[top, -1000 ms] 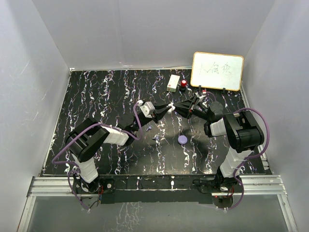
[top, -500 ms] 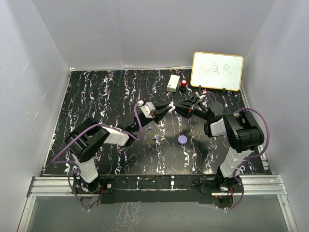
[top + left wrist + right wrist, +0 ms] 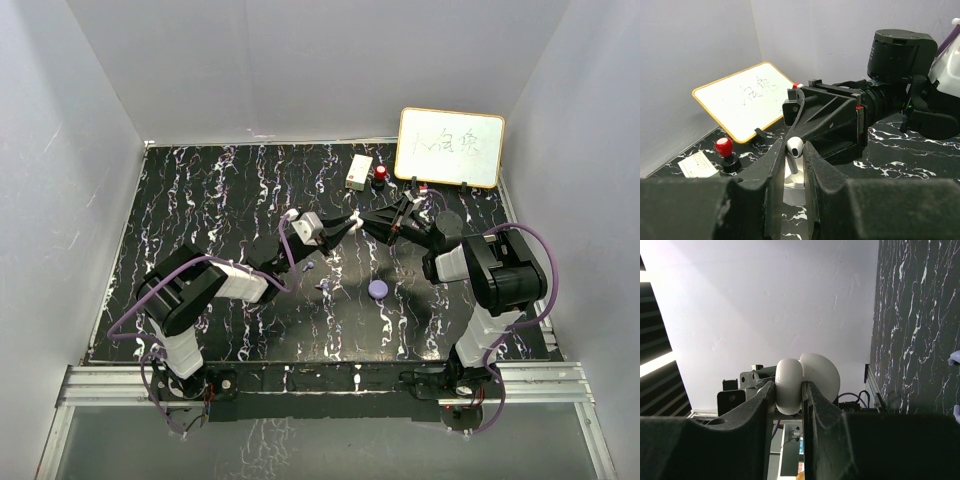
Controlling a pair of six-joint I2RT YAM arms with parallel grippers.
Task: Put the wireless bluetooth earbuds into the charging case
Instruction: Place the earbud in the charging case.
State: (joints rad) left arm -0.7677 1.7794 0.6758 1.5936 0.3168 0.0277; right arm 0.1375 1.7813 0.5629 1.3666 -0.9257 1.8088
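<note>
My left gripper (image 3: 794,147) is shut on a white earbud (image 3: 794,146): its bud head shows between the fingertips, its stem points down. Right next to it is the white charging case (image 3: 792,180). My right gripper (image 3: 788,390) is shut on that case (image 3: 790,382), whose rounded lid (image 3: 822,372) stands open behind. In the top view both grippers meet tip to tip above mid-table, left gripper (image 3: 347,224) against right gripper (image 3: 368,222). Two tiny lilac pieces (image 3: 308,266) (image 3: 322,287) lie on the black marbled table (image 3: 200,200) below the left arm.
A round lilac puck (image 3: 377,289) lies in front of the grippers. At the back right stand a yellow-framed whiteboard (image 3: 449,147), a red-knobbed object (image 3: 381,175) and a small white card box (image 3: 359,171). White walls enclose the table.
</note>
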